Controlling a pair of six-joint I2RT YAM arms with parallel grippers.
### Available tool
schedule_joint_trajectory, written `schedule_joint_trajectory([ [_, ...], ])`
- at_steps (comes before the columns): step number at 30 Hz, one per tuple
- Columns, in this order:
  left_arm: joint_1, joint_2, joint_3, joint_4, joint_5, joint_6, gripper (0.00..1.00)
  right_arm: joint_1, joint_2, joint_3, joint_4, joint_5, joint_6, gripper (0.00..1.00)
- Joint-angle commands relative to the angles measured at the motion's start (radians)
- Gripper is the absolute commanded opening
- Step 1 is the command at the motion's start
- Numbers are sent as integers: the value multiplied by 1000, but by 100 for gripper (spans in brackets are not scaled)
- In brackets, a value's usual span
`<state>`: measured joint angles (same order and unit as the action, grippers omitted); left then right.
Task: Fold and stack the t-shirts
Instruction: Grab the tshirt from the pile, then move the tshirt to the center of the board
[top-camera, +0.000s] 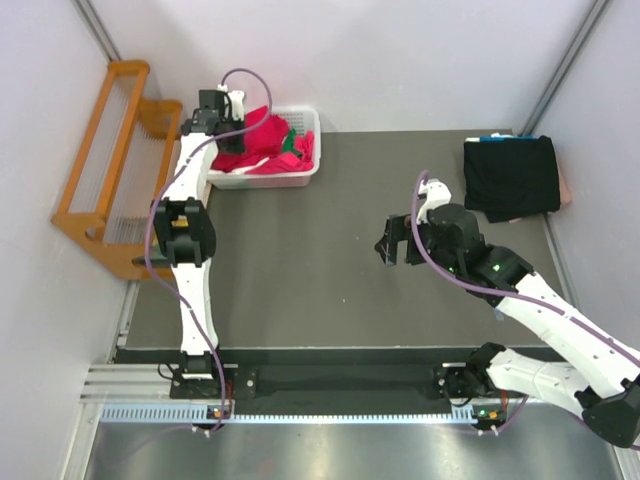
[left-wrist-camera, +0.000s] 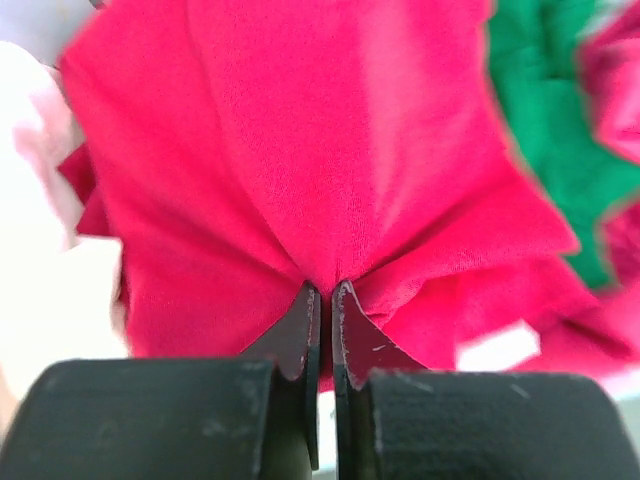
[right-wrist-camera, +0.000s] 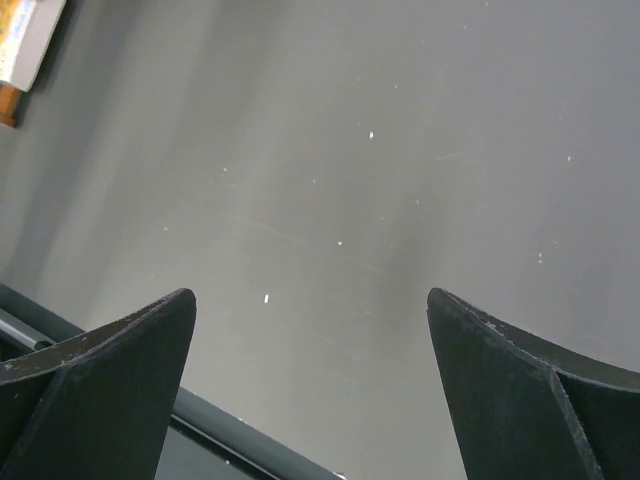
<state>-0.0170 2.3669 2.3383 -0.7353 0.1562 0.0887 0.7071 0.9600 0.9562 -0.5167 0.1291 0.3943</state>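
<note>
- Left gripper pinches a fold of the red t-shirt, jaws almost closed on the cloth.
- That shirt lies heaped in the white basket, straight below this gripper.
- Right gripper gapes empty, well apart from the basket, nearer the black t-shirt.

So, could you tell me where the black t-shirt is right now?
In the top view, the black t-shirt lies at the far right corner of the table, beyond the right tool.
</note>
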Motion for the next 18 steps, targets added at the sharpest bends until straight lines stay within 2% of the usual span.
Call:
schedule_joint_trajectory([
  [1, -14, -274, 24, -75, 147, -23, 0, 12, -7, -23, 58, -11, -3, 100],
  [7, -67, -524, -62, -143, 261, 6, 0, 12, -12, -40, 78, -17, -15, 100],
  [11, -155, -670, -71, -220, 318, 89, 0, 12, -18, -57, 89, -11, -26, 100],
  [14, -216, -754, -65, -256, 332, 120, 0, 12, -21, -69, 89, 0, -31, 100],
  [18, -235, -810, -21, -305, 406, 117, 0, 12, -44, -83, 89, 13, -35, 100],
])
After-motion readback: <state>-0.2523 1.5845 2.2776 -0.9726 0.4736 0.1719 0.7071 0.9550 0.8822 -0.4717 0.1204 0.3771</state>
